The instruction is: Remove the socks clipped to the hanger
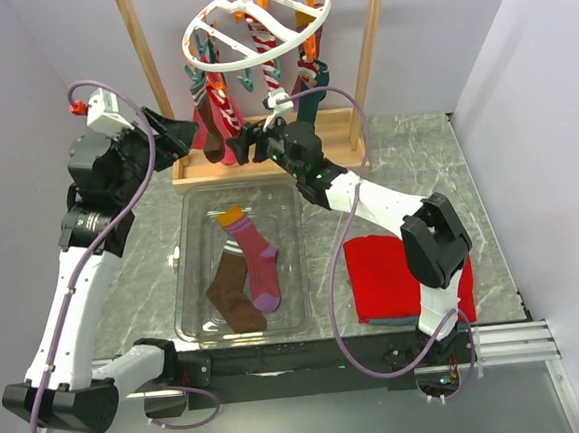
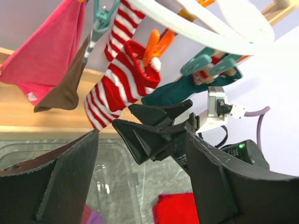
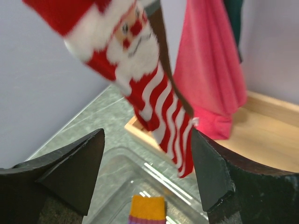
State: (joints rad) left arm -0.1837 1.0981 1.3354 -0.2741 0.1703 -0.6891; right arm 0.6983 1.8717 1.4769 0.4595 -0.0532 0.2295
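Note:
A white round hanger [image 1: 254,19] holds several clipped socks: brown [image 1: 211,137], red-and-white striped [image 1: 229,116] and dark teal [image 1: 312,94]. My left gripper [image 1: 181,135] is open and empty, left of the hanging socks. My right gripper [image 1: 249,142] is open and empty, just below them. In the left wrist view the striped sock [image 2: 117,84] hangs above the gap, and the right gripper's fingers [image 2: 149,135] show between my own. In the right wrist view the striped sock [image 3: 163,121] hangs between the open jaws, untouched.
A clear bin [image 1: 190,285] below holds a brown sock [image 1: 233,291] and a magenta-purple sock [image 1: 258,264] with an orange cuff. A red folded cloth [image 1: 384,274] lies to the right. A pink cloth [image 3: 210,70] hangs by the wooden frame [image 1: 147,57].

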